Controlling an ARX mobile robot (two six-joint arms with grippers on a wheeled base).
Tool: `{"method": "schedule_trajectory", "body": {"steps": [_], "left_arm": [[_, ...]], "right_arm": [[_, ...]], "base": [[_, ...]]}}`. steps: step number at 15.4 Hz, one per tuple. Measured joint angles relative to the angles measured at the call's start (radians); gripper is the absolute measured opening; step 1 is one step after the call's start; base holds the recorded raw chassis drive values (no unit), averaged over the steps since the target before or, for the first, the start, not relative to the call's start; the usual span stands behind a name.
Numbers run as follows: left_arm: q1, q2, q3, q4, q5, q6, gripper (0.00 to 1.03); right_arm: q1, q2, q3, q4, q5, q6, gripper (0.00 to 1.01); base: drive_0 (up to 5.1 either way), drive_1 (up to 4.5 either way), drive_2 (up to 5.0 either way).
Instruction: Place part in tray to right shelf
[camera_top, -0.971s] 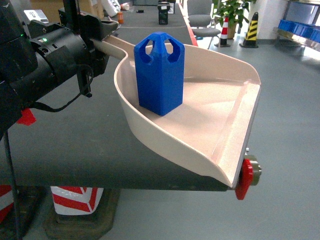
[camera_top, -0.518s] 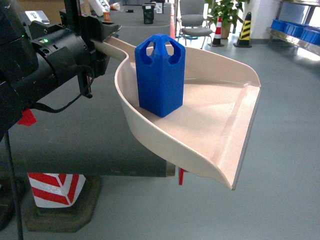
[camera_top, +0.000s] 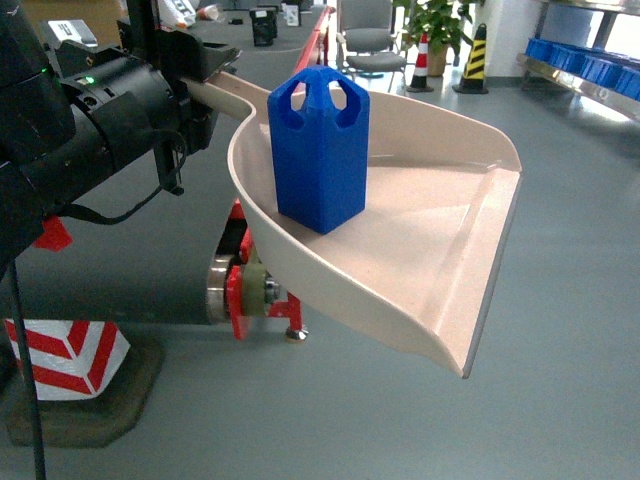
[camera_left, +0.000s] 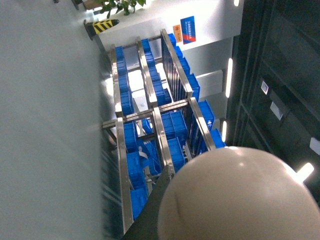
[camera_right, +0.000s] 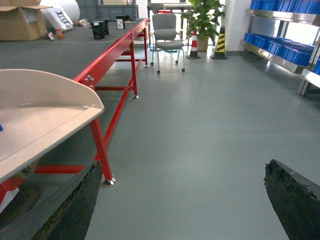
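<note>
At the left edge of the head view, the left arm (camera_top: 90, 120) carries the tray (camera_top: 440, 240) by its long handle (camera_top: 215, 95), which runs into the gripper housing at upper left. The jaws are clamped on the handle, and the tray hanging level off the floor suggests a firm hold. The tray is kept roughly flat, lip slightly lower at lower right, presumably so its load does not slide out.

The part (camera_top: 318, 150) stands upright at centre frame, against the tray's rear wall, well back from the open lip. Nothing touches it.

Below the tray, a red-framed table (camera_top: 245, 290) occupies lower left, with a red-and-white striped base (camera_top: 65, 365) beside it. Farther back, upper centre, stand a chair (camera_top: 370, 40), a plant (camera_top: 435, 20) and striped cones (camera_top: 477, 60). At upper right, a shelf rack with blue crates (camera_top: 580, 65) lines the wall; open grey floor lies between it and the tray.

The right wrist view shows the tray's corner (camera_right: 50, 105) at left and dark finger tips (camera_right: 295, 200) at both lower corners, spread wide with nothing between them. The left wrist view shows the tray's rounded back (camera_left: 235, 200) and shelving (camera_left: 150, 125) beyond.

Judgement: transport is under way; placement on the shelf is not yet done.
</note>
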Motion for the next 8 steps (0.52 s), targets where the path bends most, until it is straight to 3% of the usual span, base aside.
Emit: {"method": "schedule_trajectory", "body": {"steps": [8], "left_arm": [[0.0, 0.0, 0.0, -0.001, 0.0, 0.0, 0.12]], "right_arm": [[0.0, 0.0, 0.0, 0.001, 0.0, 0.0, 0.98]], "base": [[5.0, -2.43, -2.4]]}}
